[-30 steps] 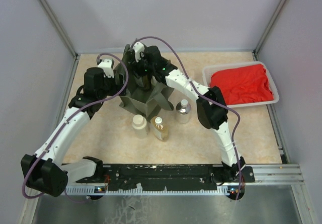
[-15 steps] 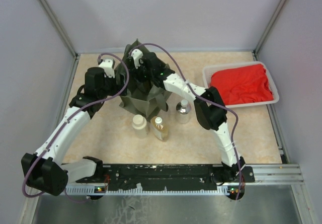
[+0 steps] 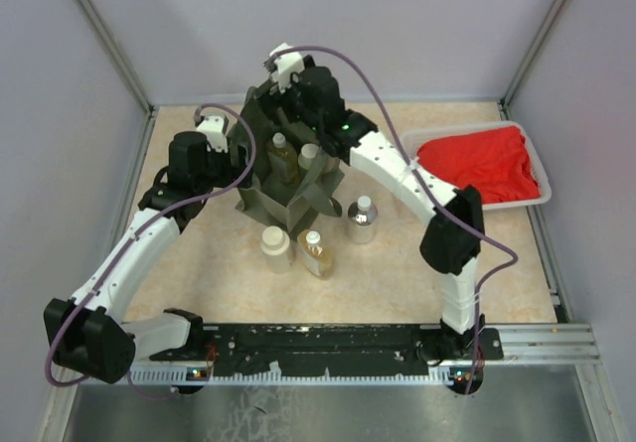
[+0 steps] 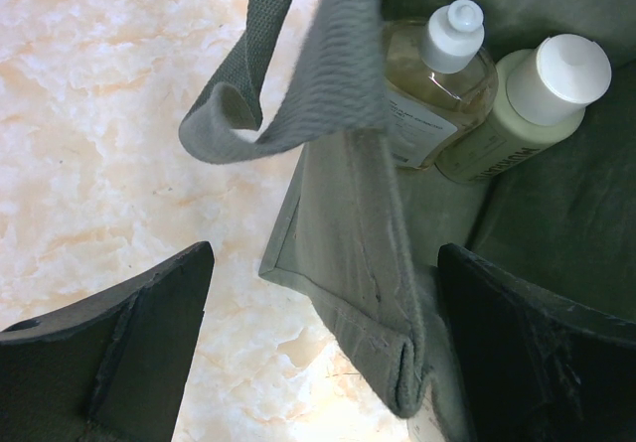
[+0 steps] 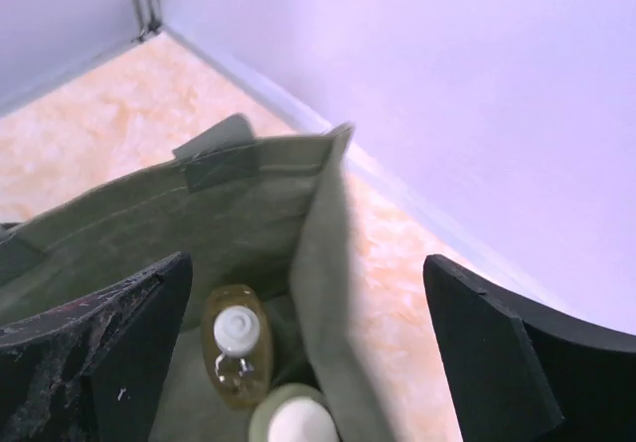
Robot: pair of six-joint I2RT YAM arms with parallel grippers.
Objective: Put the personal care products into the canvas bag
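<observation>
The olive canvas bag stands open at the table's middle back. Inside it lie an amber bottle and a pale beige bottle, both white-capped. Near the bag's front stand a beige jar, an amber bottle and a silvery bottle. My left gripper is open and straddles the bag's left wall without pinching it, the handle looping above. My right gripper hangs open and empty above the bag's far wall, over the amber bottle.
A white tray with a red cloth sits at the back right. Grey walls close in the back and sides. Both arms' bases stand on the black rail at the near edge.
My right gripper has opened and risen out of the bag, so the two bottles inside now show. The left arm has stayed at the bag's left wall.
</observation>
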